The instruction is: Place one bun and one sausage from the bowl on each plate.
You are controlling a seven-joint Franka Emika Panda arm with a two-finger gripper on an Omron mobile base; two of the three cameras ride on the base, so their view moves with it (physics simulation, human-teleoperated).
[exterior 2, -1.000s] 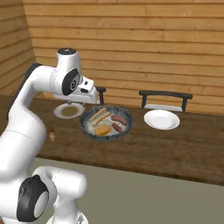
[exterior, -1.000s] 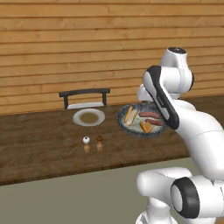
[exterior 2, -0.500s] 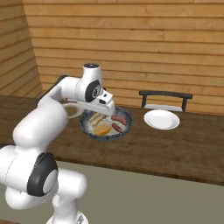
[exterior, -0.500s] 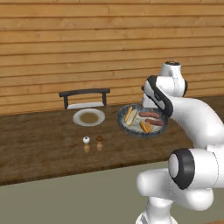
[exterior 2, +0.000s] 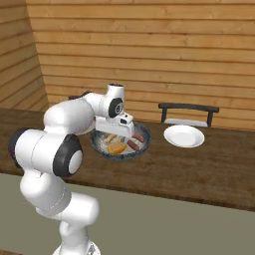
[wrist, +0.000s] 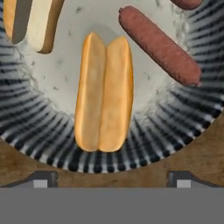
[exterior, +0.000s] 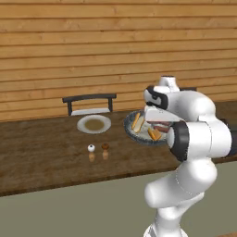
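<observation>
**Wooden counter, claw over the bowl**

On the wooden counter (exterior: 46,157), the gripper (wrist: 111,179) hangs spread wide, empty, above a bun (wrist: 104,94) in the bowl (wrist: 26,131); closing off-centre could nudge it against the sausage (wrist: 159,43); one plate waits bare

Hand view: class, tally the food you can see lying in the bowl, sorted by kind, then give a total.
Buns: 2 (the second is cut off at the top left edge)
Sausages: 2 (the second just shows at the top right edge)
Total: 4
</observation>
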